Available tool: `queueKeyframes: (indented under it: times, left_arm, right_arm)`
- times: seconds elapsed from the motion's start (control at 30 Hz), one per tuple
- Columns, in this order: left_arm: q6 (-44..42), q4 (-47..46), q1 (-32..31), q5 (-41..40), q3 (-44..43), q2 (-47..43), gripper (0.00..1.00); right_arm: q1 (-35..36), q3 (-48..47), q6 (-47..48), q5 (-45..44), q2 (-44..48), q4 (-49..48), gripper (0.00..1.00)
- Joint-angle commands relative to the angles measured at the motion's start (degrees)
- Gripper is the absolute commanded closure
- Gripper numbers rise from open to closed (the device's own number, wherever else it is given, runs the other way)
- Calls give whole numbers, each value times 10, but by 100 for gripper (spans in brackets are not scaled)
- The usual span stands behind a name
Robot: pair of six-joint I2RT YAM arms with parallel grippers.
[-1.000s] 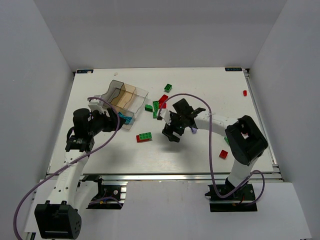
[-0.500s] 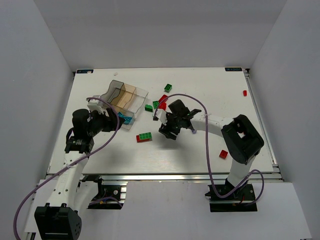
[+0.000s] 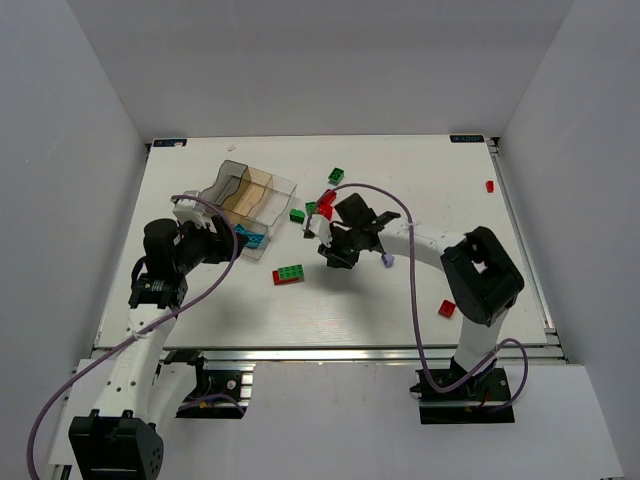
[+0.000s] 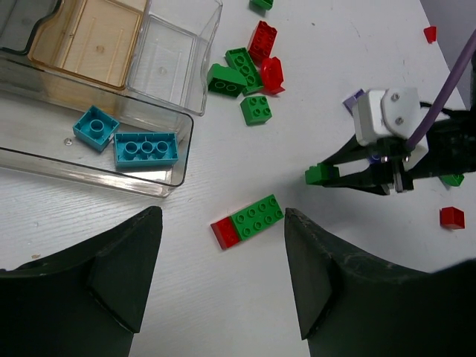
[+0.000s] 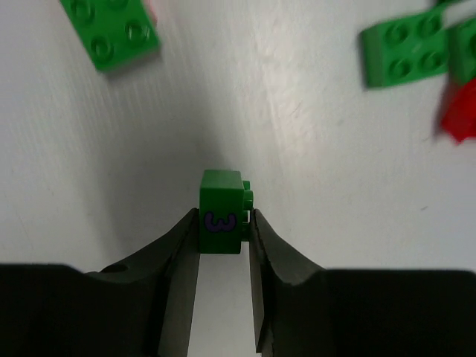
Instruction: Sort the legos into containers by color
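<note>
My right gripper [image 5: 223, 227] is shut on a small green lego [image 5: 221, 211] marked with a purple figure, both fingers pressed on its sides just above the table. From above, that gripper [image 3: 330, 252] is at mid-table, below a cluster of green and red legos [image 3: 318, 205]. My left gripper [image 4: 223, 282] is open and empty, high over the table near a joined green-and-red plate [image 4: 249, 221]. The clear containers tray [image 3: 245, 200] lies beside it, with two cyan legos [image 4: 146, 149] in its nearest compartment. The held lego also shows in the left wrist view [image 4: 321, 175].
A lone green lego [image 3: 336, 175] lies farther back. Red legos [image 3: 447, 308] sit at the far right edge [image 3: 490, 185] and near the right arm's base. A light purple lego [image 3: 388, 260] lies beside the right arm. The tray's brownish compartment [image 4: 89, 37] holds nothing.
The right gripper has barely moved, but its fingers have closed from wide open onto the green lego. The left arm has barely moved.
</note>
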State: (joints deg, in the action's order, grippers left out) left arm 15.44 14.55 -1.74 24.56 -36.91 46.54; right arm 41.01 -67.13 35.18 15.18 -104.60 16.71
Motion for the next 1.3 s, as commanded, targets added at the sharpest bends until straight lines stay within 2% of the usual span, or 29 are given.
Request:
queueKeyframes:
  times: [0.0,0.17,0.2,0.33,0.43,0.57,0.63,0.8,1.03,1.1,1.27]
  left_arm:
    - [-10,-6,-3,2,-15,-19,24]
    - [-10,-13,-3,7,-12,-27,24]
    - [-10,-13,-3,5,-12,-27,24]
    - [-11,-13,-3,7,-11,-27,24]
    - [-11,-15,-3,10,-9,-29,24]
    - [-12,-16,-3,10,-8,-28,24]
    - [-13,-17,-3,12,-9,-27,24]
    - [-13,-20,-3,20,-8,-25,24]
    - [-14,-29,-3,43,-5,-28,23]
    - [-13,-31,-3,49,-4,-28,24]
    - [-13,-43,-3,69,-1,-28,23]
  right_arm:
    - [2,-101,9,31,-16,37,91]
    - [2,-279,1,38,-92,113,97]
    - [4,-332,0,31,-102,114,97]
    - [4,-444,-8,8,-162,109,100]
    - [5,-493,-29,-34,-202,57,99]
    - [3,-494,-71,-38,-229,-43,95]
    - [4,-490,-81,-33,-236,-61,94]
    - [3,-501,-96,-18,-265,-87,81]
    - [5,-520,-100,-12,-300,-113,72]
    - [5,-521,-100,-8,-309,-120,66]
    - [5,-518,-108,-2,-316,-128,42]
